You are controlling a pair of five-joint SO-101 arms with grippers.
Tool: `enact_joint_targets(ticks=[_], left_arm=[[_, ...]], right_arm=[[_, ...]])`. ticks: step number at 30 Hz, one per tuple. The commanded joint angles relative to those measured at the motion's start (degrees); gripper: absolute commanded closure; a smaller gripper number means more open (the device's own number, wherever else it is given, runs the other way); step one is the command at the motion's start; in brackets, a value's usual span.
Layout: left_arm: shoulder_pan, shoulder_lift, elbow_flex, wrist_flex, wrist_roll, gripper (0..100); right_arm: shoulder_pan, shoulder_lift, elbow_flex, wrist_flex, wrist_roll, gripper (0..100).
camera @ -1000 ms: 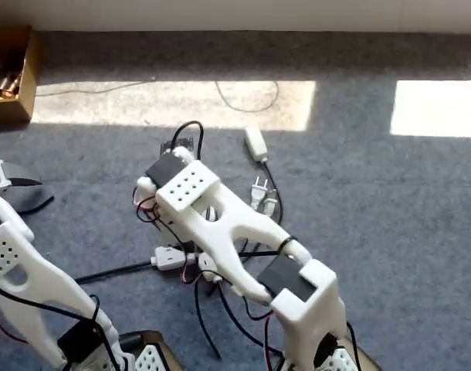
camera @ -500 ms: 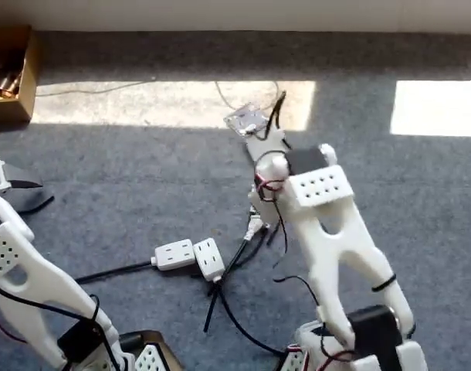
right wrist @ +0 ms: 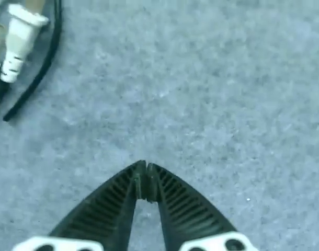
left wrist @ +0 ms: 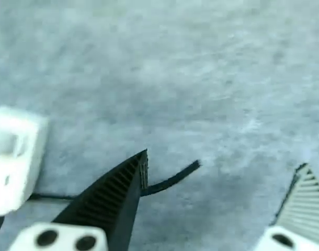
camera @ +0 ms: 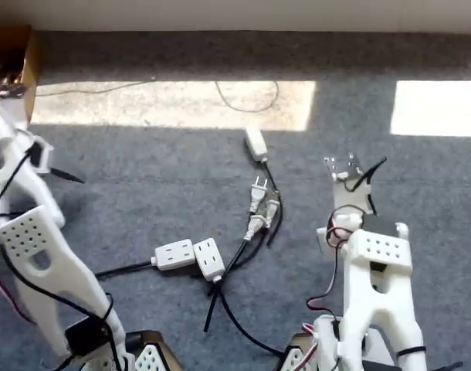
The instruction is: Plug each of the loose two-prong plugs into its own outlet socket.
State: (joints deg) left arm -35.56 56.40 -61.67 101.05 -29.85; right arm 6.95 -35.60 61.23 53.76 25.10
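2 white outlet sockets (camera: 192, 256) lie side by side, touching, on the grey carpet (camera: 143, 201), with nothing plugged into them, and the loose two-prong plugs (camera: 259, 202) sit in a small cluster up and to the right of them, apart from the sockets, on a tangle of black cables (camera: 229, 272). I judge at least 2 plugs in the cluster, though the exact count is hard to tell. A white adapter block (camera: 255, 141) lies farther back on the same cable run. Neither arm holds anything. The left gripper (left wrist: 222, 162) hangs over a black cable end at the far left with its jaws spread wide. The right gripper (right wrist: 147, 167) points down at bare carpet to the right of the plugs, its jaws pressed together on nothing, with 1 plug (right wrist: 19, 32) near the edge of its wrist view. My reading is that the task stands at its first pick, with no plug seated yet. The next move probably calls for the right gripper to part its jaws, shift over to the nearest plug, and take it by the body so the prongs stay free. The sockets lie loose, so the left gripper may need to steady 1 during insertion.
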Motion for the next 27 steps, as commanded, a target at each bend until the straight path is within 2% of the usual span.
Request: enact_joint_targets(ticks=[1,4,10,15,18,21,24,27], left_arm=[[13.41,-9.54,4.70,0.79,-4.92,59],[22.55,-15.52,7.96,0.70,-9.23,59],[36.26,-27.38,16.57,0.79,-18.99,59],[43.38,-43.30,43.03,0.18,-30.33,63],[43.21,-53.85,63.60,-10.99,-34.46,66],[41.54,-63.16,84.62,-29.45,-34.90,63],[40.84,-69.58,99.56,-46.33,-34.55,60],[42.07,-70.73,104.57,-50.64,-34.46,60]], right_arm=[[1.01,-2.51,10.24,-14.73,-2.99,99.2],[1.98,-2.24,15.34,-21.93,-3.08,99.2],[5.41,-2.07,15.60,-22.99,-4.40,89.6],[8.48,-2.07,15.96,-27.91,-6.86,87.5],[8.57,-2.07,15.96,-27.91,-6.86,87.5],[8.66,-2.07,15.96,-27.91,-6.77,87.5],[8.75,-2.07,15.96,-27.91,-6.59,87.5],[8.48,-2.07,16.04,-27.91,-6.51,87.5]])
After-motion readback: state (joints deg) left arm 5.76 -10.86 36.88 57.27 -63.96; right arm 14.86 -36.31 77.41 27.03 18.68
